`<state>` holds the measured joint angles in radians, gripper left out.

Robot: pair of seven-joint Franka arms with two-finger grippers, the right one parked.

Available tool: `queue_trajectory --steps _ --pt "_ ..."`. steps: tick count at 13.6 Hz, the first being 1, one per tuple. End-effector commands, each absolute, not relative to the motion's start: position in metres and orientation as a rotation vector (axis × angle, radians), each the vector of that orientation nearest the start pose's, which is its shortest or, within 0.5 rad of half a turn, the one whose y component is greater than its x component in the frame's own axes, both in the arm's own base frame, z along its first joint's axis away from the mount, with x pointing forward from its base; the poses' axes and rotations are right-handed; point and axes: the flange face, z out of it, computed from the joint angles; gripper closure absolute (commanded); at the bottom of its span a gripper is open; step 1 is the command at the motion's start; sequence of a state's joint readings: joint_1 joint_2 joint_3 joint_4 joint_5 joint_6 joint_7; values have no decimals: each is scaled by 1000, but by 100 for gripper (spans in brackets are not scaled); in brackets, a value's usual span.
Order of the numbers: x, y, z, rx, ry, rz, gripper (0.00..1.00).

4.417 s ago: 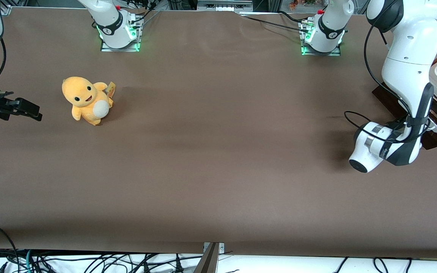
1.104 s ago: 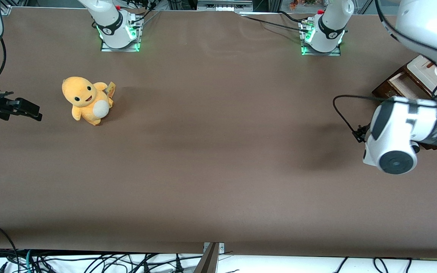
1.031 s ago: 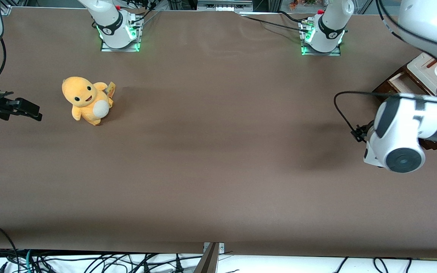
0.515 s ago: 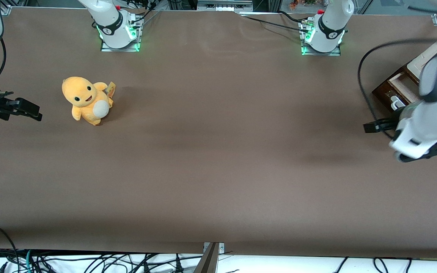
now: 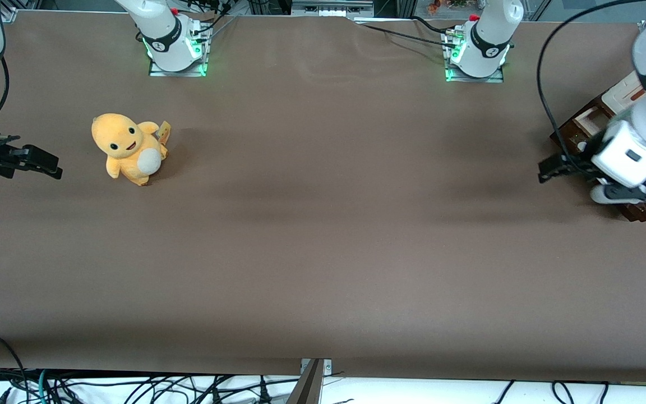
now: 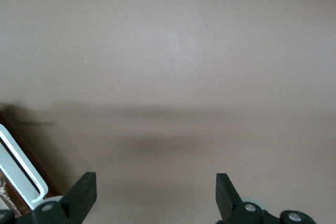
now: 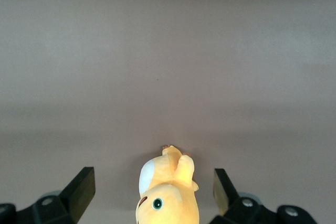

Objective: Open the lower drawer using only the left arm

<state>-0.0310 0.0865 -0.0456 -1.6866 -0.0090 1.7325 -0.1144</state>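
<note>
Lifted off the lower drawer (image 5: 580, 128), gripper (image 6: 155, 195) wide open, empty, handle (image 6: 20, 169) beside it only in wrist view.

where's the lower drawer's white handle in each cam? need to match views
Front view: the white handle sits on the front of the lower drawer, at the working arm's end of the table, just beside the gripper.
Left wrist view: the handle shows as a white loop beside one finger of the open gripper.
Right wrist view: not in it.
Shared landmark: the brown table.
</note>
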Motion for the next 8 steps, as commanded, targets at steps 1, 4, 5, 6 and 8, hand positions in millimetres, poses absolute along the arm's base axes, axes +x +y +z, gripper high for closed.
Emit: queue_trajectory --steps 1,4,5,6,8 --pt "565 -57 538 -3126 74 29 0" --pt "564 -57 541 -3124 60 19 0" --pt "563 -57 539 -3123 68 26 0" --pt "560 -54 537 -3121 63 33 0" --pt "557 -56 543 -3120 61 14 0"
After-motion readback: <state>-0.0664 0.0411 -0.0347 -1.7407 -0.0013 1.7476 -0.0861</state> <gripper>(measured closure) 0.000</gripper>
